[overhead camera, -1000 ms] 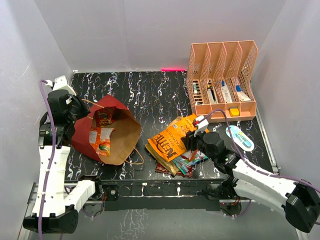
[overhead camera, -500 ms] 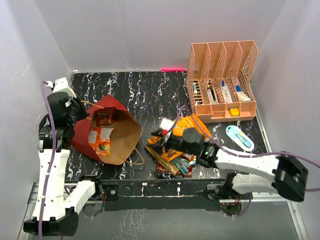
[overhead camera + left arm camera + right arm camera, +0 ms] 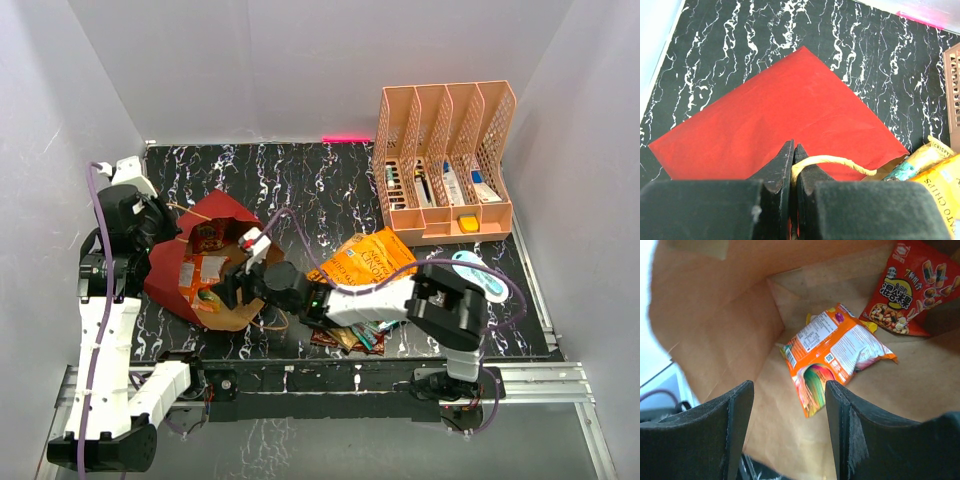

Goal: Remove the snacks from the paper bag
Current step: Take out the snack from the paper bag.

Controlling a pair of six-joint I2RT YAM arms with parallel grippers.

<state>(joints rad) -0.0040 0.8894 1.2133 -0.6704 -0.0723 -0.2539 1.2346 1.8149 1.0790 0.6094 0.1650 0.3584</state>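
On a black marbled table (image 3: 300, 190), a dark red paper bag (image 3: 160, 280) lies on its side at the left, its brown mouth gaping toward the middle of the table. The left gripper (image 3: 793, 150) is clamped tight on the bag's twisted handle (image 3: 835, 161) at the far edge of the bag, the pale cord running out from between the closed jaws. The right arm is stretched across the front of the table, and the right gripper (image 3: 789, 387) sits at the bag's mouth with its fingers spread and nothing between them. Two snacks lie inside on the kraft lining: an orange packet (image 3: 835, 352) just beyond the open fingers, and a red packet (image 3: 912, 287) deeper in, touching the orange one's far corner. More snacks are heaped on the table just right of the bag, a large orange packet (image 3: 365, 262) on top with smaller ones poking out beneath it. A peach file organiser (image 3: 445, 130) stands at the back right, and a white-and-blue oval packet (image 3: 482, 277) lies in front of it.
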